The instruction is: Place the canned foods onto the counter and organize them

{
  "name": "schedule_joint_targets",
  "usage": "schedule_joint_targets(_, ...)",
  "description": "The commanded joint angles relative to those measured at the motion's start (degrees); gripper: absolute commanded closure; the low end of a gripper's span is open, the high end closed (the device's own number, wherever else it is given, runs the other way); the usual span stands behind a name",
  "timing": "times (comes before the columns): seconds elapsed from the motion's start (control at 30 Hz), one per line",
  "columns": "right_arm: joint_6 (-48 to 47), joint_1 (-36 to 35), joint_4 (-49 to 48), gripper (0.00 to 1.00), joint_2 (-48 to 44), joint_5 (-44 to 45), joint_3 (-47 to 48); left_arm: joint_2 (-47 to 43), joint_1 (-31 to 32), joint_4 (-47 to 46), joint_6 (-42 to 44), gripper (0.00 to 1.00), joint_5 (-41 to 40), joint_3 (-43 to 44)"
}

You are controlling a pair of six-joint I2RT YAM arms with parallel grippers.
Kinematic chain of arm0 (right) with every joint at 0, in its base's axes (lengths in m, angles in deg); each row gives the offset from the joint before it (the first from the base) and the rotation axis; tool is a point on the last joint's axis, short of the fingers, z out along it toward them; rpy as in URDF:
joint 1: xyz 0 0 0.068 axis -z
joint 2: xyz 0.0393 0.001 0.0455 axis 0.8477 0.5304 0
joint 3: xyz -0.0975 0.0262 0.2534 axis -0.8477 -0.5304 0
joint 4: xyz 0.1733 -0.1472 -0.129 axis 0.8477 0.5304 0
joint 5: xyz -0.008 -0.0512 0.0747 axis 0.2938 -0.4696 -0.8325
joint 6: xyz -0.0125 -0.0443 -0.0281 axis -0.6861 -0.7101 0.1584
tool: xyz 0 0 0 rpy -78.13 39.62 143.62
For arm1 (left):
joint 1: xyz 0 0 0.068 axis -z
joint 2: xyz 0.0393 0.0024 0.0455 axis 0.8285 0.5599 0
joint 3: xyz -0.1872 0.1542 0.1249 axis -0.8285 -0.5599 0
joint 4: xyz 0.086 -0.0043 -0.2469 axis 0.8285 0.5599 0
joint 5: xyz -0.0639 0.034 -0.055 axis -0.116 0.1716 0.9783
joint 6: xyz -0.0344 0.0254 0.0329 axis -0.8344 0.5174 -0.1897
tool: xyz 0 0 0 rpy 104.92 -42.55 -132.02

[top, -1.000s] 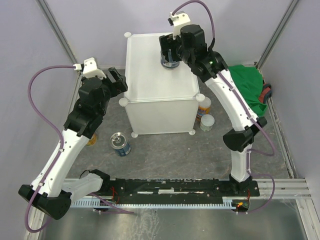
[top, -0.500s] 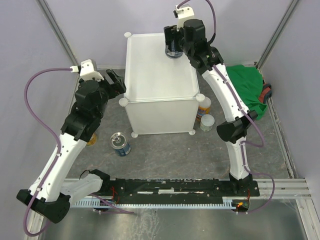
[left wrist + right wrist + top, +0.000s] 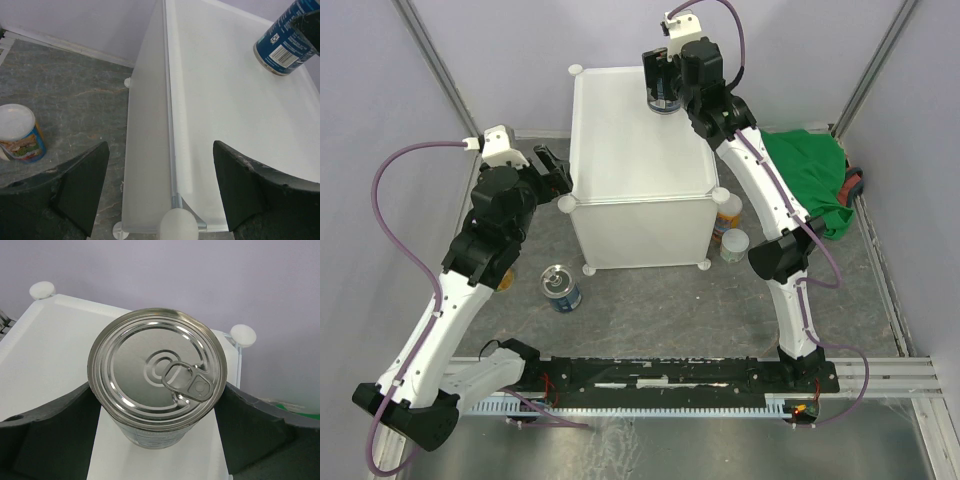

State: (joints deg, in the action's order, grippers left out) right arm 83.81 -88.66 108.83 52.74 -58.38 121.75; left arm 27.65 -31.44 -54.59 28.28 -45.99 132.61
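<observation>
Right gripper (image 3: 663, 93) is clamped on a blue-labelled can (image 3: 157, 372), positioned over the far right corner of the counter (image 3: 630, 150). Left gripper (image 3: 162, 172) is held apart and empty. No can is yet released on top; another blue can (image 3: 560, 288) and several others are left on the floor (image 3: 660, 300).

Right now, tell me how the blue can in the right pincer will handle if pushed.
The blue can looks rigid: its metal top is undented, so the right pincer probably won't crush it. Its round sides may slip, and tipped it would likely roll on the flat counter. Upright, its broad base should resist tipping.
</observation>
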Motion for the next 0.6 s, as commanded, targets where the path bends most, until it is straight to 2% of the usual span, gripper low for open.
schedule_joint_targets(0.0,-1.5,0.4,-13.5,0.82,-1.8,0.9,4.2,-2.0,0.2,-0.6,-0.4,0.10,0.8,-0.9)
schedule_joint_targets(0.4,-0.9,1.8,-16.8,0.77,1.1,-0.1,3.3,-2.9,0.3,-1.6,0.8,0.10,1.3,-2.8)
schedule_joint_targets(0.57,-0.5,2.3,-19.1,0.71,2.0,-0.4,2.8,-3.9,0.2,-1.7,1.0,0.10,0.7,-3.8)
